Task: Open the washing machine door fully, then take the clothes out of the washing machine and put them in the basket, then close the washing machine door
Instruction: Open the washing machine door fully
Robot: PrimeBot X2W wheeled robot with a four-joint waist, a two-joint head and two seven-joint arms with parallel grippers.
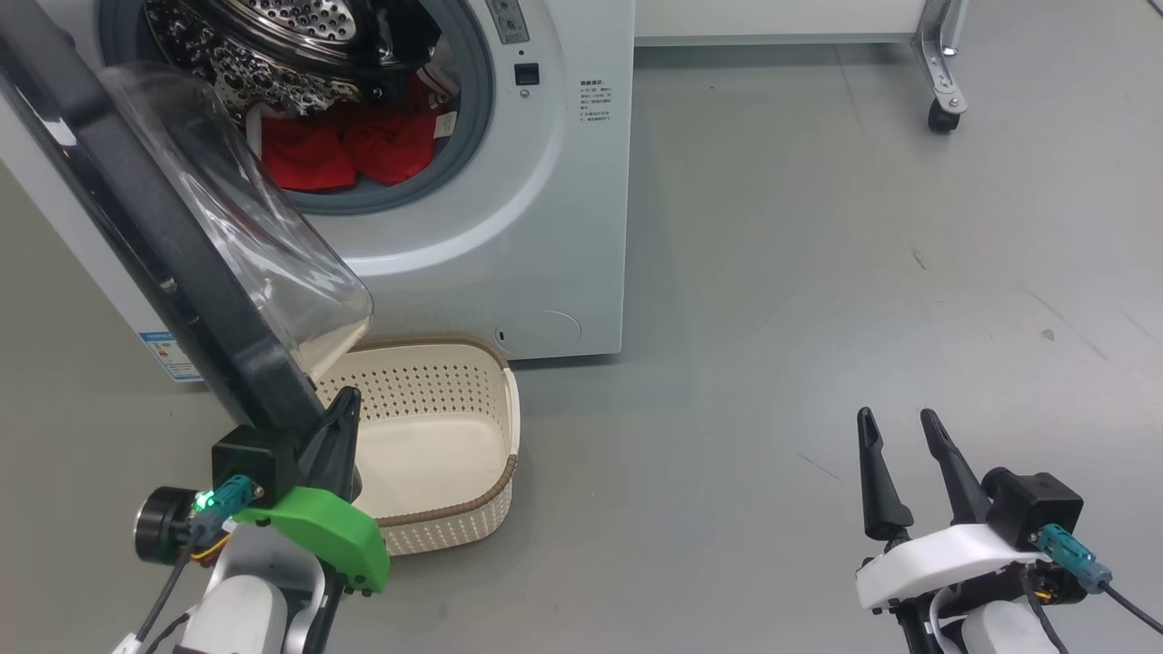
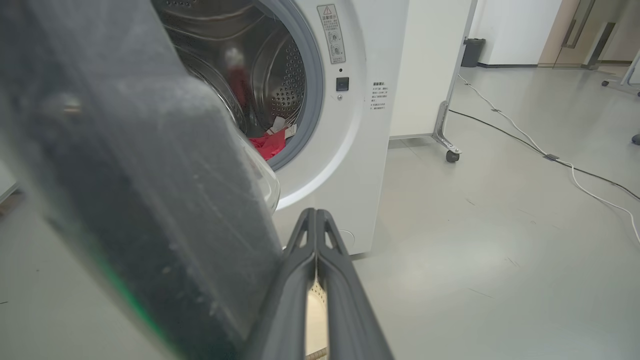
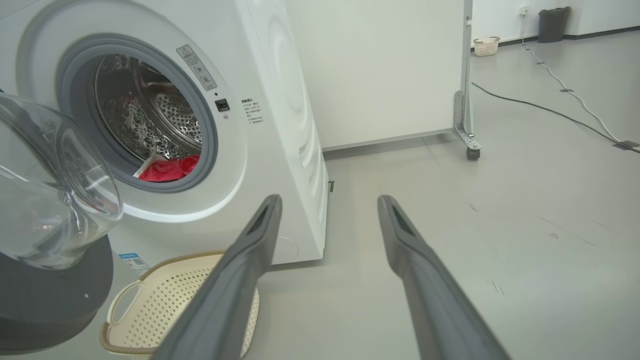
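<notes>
Red clothes (image 1: 354, 150) lie in the drum (image 1: 273, 54) of the washing machine (image 1: 545, 227), whose door (image 1: 136, 227) is swung open to the left. The basket (image 1: 427, 392), on the floor (image 1: 818, 272) just before the machine, shows a bare bottom. The left gripper (image 1: 338, 422) has its fingers clenched together on nothing, tips beside the door's black rim. The right gripper (image 1: 899, 415) hangs well right of the machine, fingers spread and empty. The right wrist view takes in the basket's side handle (image 3: 120, 298) and a blue label (image 3: 131, 261) at the machine's lower corner, the left wrist view a warning-triangle sticker (image 2: 331, 32), its print unreadable.

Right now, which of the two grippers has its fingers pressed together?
The left gripper, beside the washing machine door; the right gripper has fingers apart.
</notes>
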